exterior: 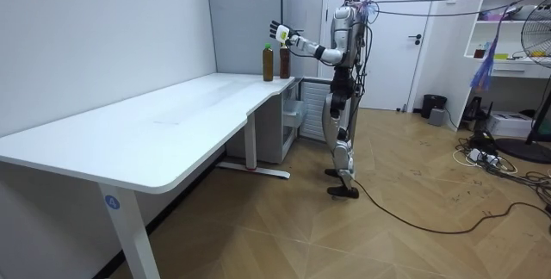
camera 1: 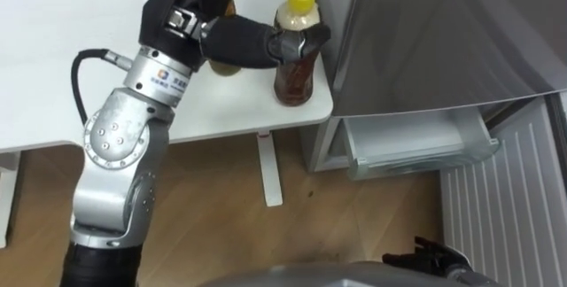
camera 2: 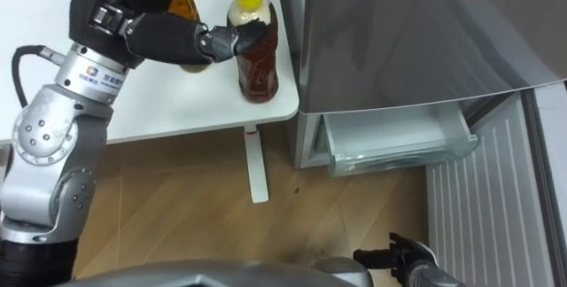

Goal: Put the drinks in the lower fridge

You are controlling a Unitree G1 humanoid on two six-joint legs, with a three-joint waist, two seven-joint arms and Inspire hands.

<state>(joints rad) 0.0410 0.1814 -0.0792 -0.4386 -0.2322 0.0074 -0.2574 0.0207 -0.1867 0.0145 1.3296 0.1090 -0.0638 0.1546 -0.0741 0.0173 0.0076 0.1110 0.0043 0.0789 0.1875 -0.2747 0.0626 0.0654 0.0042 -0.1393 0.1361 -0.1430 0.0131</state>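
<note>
Yellow-capped drink bottle (camera 1: 294,81) near the open left hand (camera 1: 244,41) at the table corner beside the fridge (camera 1: 425,30).
The bottle of brown drink stands upright on the white table (camera 1: 71,21), close to its rounded corner. The left hand's dark fingers (camera 1: 299,46) are in front of its upper body just under the cap. A second bottle (camera 2: 184,3) of amber drink stands just behind that hand, mostly hidden by it. The grey fridge is right beside the table's edge; its lower door (camera 1: 505,190) stands open, and a pale clear bin (camera 1: 416,141) shows in the opening. The right hand (camera 1: 430,256) is low over the wooden floor (camera 1: 221,225); it is open. In the room view the robot stands upright at the table's far end, before the fridge.
</note>
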